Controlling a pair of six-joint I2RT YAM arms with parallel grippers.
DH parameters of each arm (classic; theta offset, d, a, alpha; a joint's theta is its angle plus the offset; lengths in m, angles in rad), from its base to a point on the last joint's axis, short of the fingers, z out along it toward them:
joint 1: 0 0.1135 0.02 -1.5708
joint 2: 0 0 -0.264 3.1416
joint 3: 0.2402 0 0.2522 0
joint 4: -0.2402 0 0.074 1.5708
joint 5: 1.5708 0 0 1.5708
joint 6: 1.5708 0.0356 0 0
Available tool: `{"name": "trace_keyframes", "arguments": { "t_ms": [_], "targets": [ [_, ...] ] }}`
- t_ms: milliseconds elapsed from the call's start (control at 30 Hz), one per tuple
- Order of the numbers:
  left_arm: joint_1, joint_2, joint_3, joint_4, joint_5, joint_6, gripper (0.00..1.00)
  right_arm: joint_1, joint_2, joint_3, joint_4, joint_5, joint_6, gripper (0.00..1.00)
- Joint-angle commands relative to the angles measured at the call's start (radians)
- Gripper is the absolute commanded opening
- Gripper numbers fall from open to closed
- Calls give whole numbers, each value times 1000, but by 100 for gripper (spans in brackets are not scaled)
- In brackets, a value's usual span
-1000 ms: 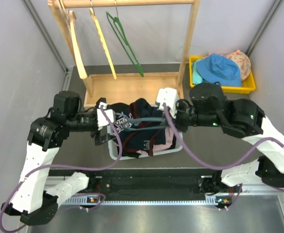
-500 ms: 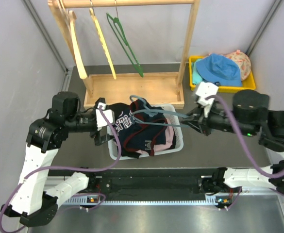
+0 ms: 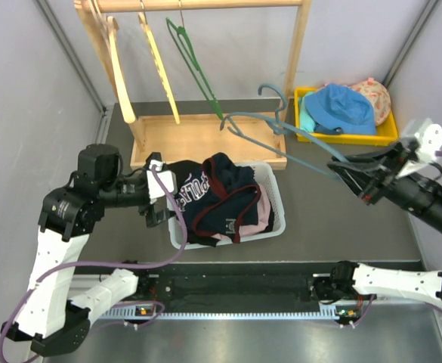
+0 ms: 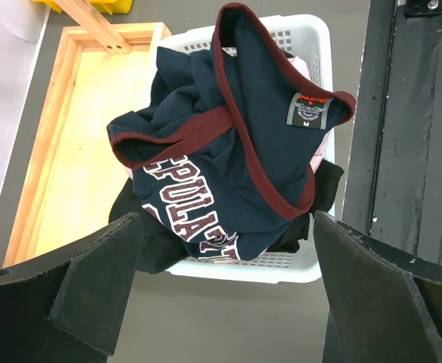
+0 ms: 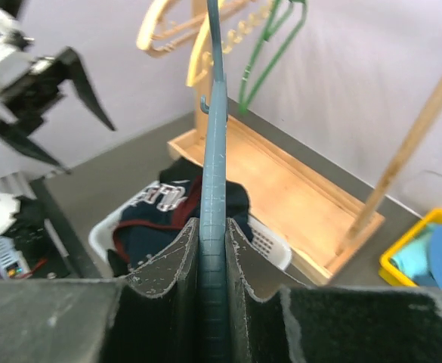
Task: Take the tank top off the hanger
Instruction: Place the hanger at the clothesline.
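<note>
Right fingers [image 5: 168,265]: narrowed and clamped on the bare blue-grey hanger [image 5: 214,151], which runs straight out ahead of them, up off the worktop [image 3: 311,219].
Left fingers [image 4: 92,280]: spread wide, holding nothing.
Tank top [image 4: 228,151]: navy with maroon trim, off the hanger, crumpled on other clothes in the white basket [image 4: 311,38], just ahead of and below the left fingers, well apart from the right fingers.
Wooden rack [image 3: 205,140]: beyond the basket.
</note>
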Motion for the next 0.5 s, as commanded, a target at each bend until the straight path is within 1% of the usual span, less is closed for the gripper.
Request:
{"name": "trace_keyframes", "arguments": {
  "t_ms": [0,67,100,133,200,233,333,433,467],
  "targets": [
    [6,-13,26,41,4,-5,99,10,64,-5,49,205,-12,0],
    [6,-10,29,42,2,-5,99,10,45,-25,107,237,-27,0],
    [6,-10,34,41,2,-4,99,10,35,-60,143,251,-32,0],
    [7,-10,37,39,1,-4,99,10,24,-78,216,283,-50,0],
    [7,-8,45,39,1,-2,99,10,-8,-143,299,323,-93,0],
    [6,-8,45,39,1,-2,99,8,-14,-163,378,363,-113,0],
    [9,-8,46,39,1,-2,99,10,18,-200,462,423,-203,0],
    [12,-7,46,41,2,0,99,8,88,-217,597,461,-298,0],
    [13,-7,49,42,5,0,99,2,113,-217,670,464,-314,0]
  ]
}}
